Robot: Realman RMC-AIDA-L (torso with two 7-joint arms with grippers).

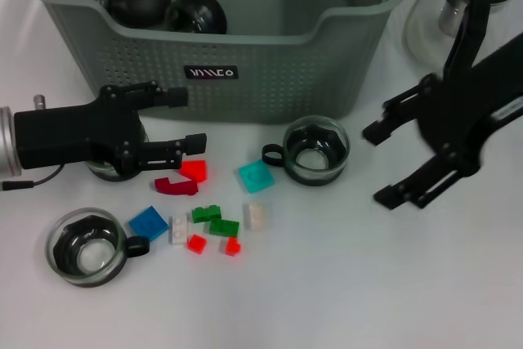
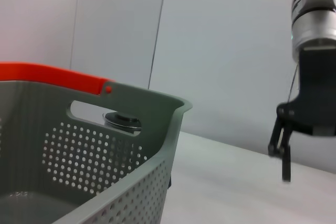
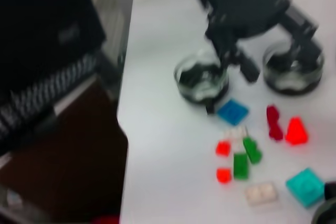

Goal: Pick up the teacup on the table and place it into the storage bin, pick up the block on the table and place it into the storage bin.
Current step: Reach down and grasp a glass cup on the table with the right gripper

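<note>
— Just under the left gripper point(image 1: 181, 120), what is there?
— A red block point(image 1: 194, 171) and a dark red block point(image 1: 176, 186) on the white table point(image 1: 343, 284). Its fingers are spread wide and hold nothing. A glass cup sits partly hidden beneath that arm.

— Where is the basket point(image 1: 270, 63)?
— Right behind that gripper. Two dark round pots lie inside it.

— And the right gripper point(image 1: 384, 161)?
— Its fingers are wide apart too, and empty. A glass cup point(image 1: 315, 149) stands just beside it, toward the left gripper. Another glass cup point(image 1: 86, 247) sits in front of the left gripper, by a blue block point(image 1: 149, 222).
</note>
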